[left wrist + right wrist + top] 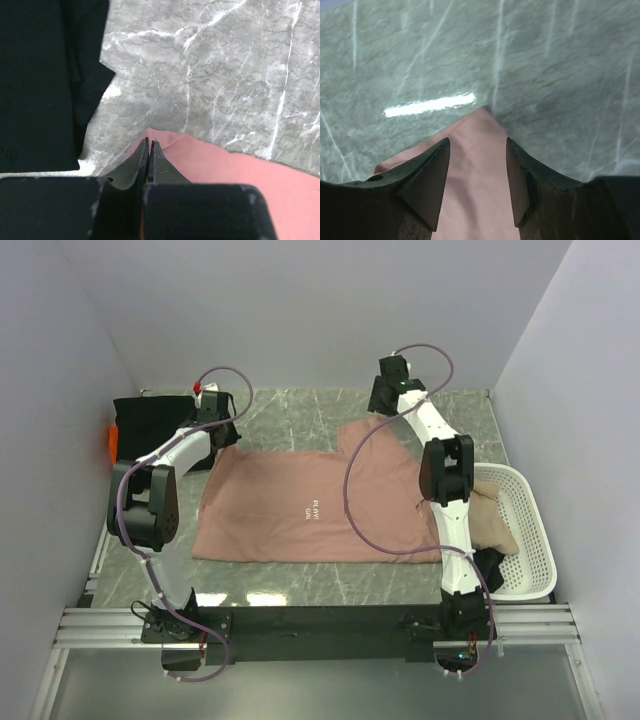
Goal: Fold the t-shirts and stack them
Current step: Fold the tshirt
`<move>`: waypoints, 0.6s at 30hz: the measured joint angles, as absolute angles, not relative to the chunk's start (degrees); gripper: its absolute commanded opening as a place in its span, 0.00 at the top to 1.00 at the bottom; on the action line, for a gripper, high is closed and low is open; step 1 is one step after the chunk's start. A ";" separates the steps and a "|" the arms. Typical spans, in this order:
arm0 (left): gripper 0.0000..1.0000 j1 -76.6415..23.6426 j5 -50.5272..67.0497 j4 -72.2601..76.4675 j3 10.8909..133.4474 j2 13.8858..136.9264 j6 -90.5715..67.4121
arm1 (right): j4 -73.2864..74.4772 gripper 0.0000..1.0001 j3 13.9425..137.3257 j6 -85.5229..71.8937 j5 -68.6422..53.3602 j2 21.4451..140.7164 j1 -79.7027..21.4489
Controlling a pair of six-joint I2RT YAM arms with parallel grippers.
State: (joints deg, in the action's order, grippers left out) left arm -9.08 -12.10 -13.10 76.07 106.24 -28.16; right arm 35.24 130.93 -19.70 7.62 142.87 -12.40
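Note:
The dusty-pink t-shirt (pixel 300 505) lies spread flat mid-table, small white text up. My left gripper (pixel 222 435) is at its far left corner. In the left wrist view the gripper (pixel 150 142) is shut, with the pink t-shirt (pixel 240 185) reaching right up to its tips and pinched there. My right gripper (pixel 385 405) is at the shirt's far right corner. In the right wrist view it (pixel 478 141) is open, a finger on each side of the pink t-shirt (pixel 475 190). A black t-shirt (pixel 150 420) (pixel 40 80) lies folded at the back left. An orange cloth (pixel 111 443) peeks out beside it.
A white mesh basket (pixel 530 540) stands at the right edge with a tan cloth (pixel 492 522) in it. Grey walls close in left, back and right. The marble tabletop (pixel 290 405) shows behind the pink shirt.

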 measured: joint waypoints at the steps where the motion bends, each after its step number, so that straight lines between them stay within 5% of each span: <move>1: 0.99 -9.08 -11.81 -13.10 76.07 106.24 -28.16 | 35.09 0.44 130.93 -19.90 7.35 142.87 -11.97; 18: 0.99 -9.08 -10.31 -13.02 75.48 106.21 -28.16 | 36.95 0.44 136.73 -21.78 -0.36 148.64 -10.09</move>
